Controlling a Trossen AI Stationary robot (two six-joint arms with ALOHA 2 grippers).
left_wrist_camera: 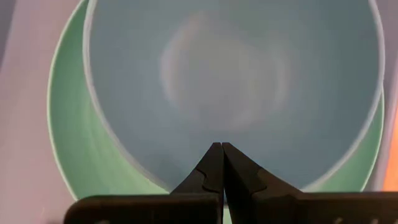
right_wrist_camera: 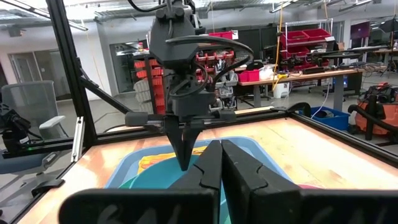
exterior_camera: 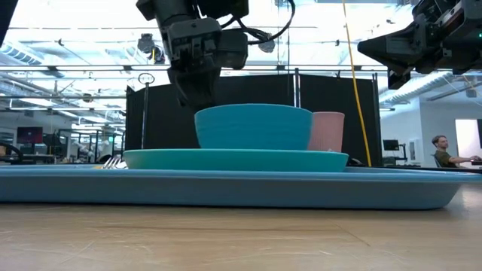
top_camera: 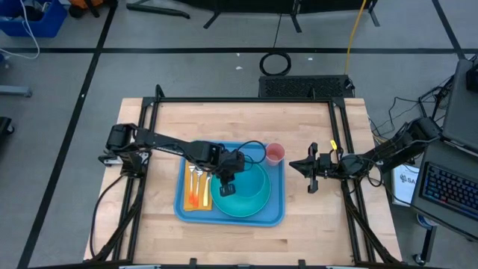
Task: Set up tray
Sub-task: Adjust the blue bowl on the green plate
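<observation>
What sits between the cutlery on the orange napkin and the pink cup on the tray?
The turquoise plate with the blue bowl on it fills that stretch of the tray, seen in the high view. The shut left gripper hangs over the bowl's near rim.

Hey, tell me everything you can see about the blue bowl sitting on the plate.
The bowl is round, blue, deep and smooth, plastic-looking, and empty as the left wrist view shows. It stands upright on the turquoise plate, which lies on the light-blue tray, with a pink cup just behind it. The left tool, shut, hangs above its rim; whether they touch, I cannot tell.
</observation>
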